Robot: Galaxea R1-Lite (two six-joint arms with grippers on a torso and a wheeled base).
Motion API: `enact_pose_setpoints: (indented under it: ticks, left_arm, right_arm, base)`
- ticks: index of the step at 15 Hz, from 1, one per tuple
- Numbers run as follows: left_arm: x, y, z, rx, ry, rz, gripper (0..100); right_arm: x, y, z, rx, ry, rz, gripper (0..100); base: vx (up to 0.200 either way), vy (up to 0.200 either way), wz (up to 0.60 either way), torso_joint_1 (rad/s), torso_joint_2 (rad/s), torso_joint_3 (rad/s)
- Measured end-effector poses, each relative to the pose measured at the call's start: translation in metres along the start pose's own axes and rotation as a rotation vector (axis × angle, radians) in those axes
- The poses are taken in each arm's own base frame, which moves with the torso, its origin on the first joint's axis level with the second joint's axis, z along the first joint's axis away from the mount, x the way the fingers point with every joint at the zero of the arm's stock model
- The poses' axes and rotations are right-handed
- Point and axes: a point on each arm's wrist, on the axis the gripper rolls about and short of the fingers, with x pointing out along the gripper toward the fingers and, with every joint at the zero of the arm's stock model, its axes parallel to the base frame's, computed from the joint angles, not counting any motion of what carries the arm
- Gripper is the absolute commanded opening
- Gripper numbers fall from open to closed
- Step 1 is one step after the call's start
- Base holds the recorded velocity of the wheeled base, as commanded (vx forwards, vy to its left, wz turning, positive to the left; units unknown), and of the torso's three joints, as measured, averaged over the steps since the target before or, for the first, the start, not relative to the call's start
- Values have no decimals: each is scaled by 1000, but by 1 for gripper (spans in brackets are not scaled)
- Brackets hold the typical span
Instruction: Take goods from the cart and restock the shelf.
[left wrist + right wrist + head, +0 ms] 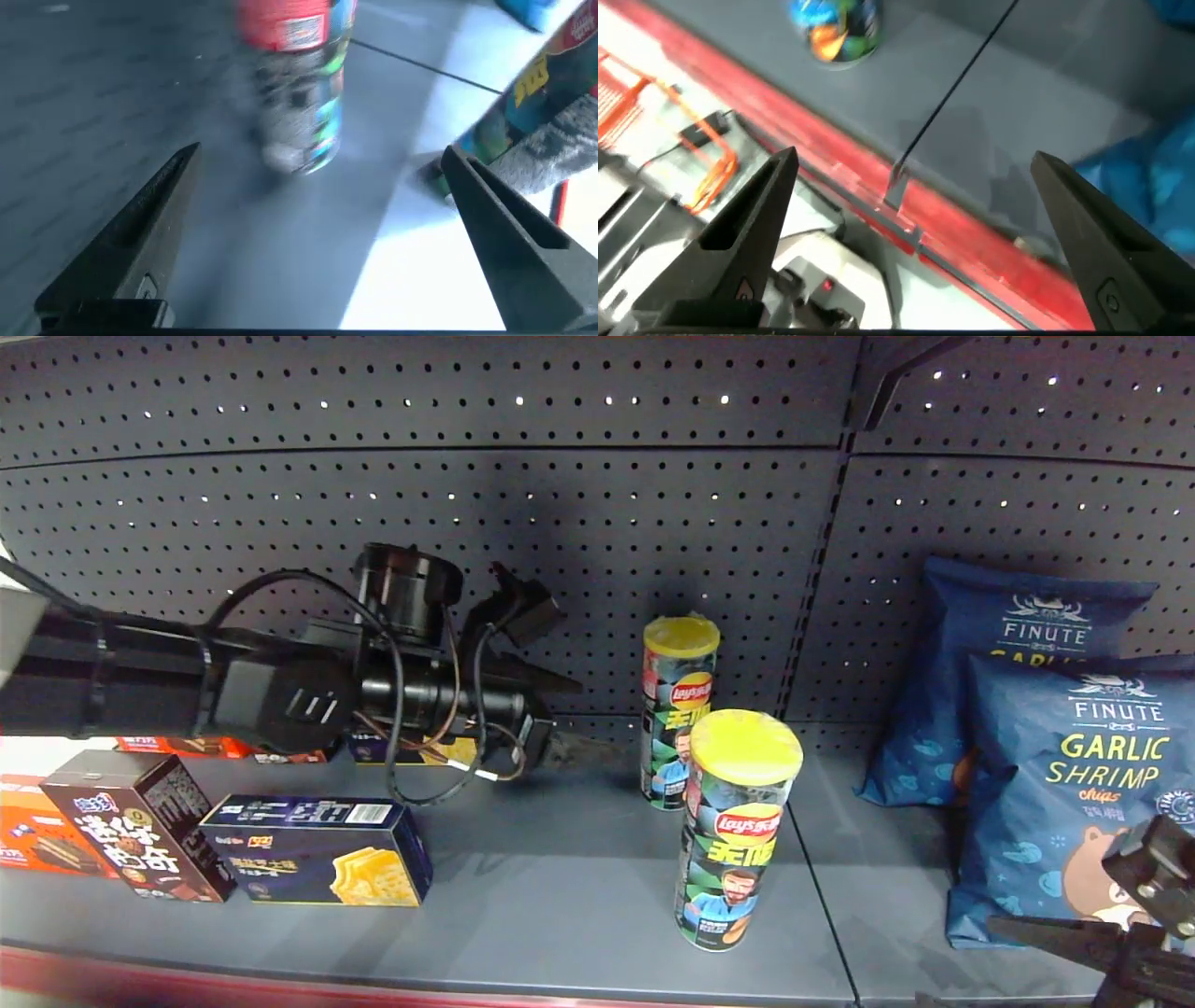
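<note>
Right tool [915,159]: jaws wide apart, empty, over the red front lip [878,201] of the shelf [560,896]. Near can [738,831]: upright on the shelf, long axis vertical, yellow lid uppermost. Far can [677,709]: likewise upright, just behind it. Left tool [320,151]: jaws wide apart, empty, left of the far can and pointing toward it. Pegboard [560,523] behind.

The head camera looks forward and down onto the shelf [579,887] from close by. The left wrist camera sits low over the deck, facing the rear chip can [299,84] through the wide-open left end effector [320,154]. The right wrist camera looks steeply down past the red front edge [831,145] and shares the front chip can [836,28] with the head view.
</note>
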Motion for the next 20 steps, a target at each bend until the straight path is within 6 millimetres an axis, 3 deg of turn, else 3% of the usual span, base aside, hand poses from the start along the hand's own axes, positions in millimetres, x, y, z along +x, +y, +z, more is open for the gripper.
enact_pose_setpoints:
  ticks: [5,9,11,15,20]
  left_arm:
    - [-60,-18,9,-35,42,295,100]
    - [-93,-43,6,-30,41,388,100]
    - [-109,-42,9,-23,20,430,100]
    - [-126,-34,16,-5,-30,497,100]
    - [-130,-29,10,1,-54,535,100]
  right_arm:
    - [44,-4,30,64,53,-195,100]
    - [62,-4,27,56,116,-218,100]
    - [68,-4,26,54,136,-214,100]
    - [83,-2,35,52,113,-208,100]
    - [103,7,45,33,118,-186,100]
  base:
    - [0,0,0,0,0,0]
    - [0,0,0,0,0,0]
    - [0,0,0,0,0,0]
    - [0,0,0,0,0,0]
    - [0,0,0,0,0,0]
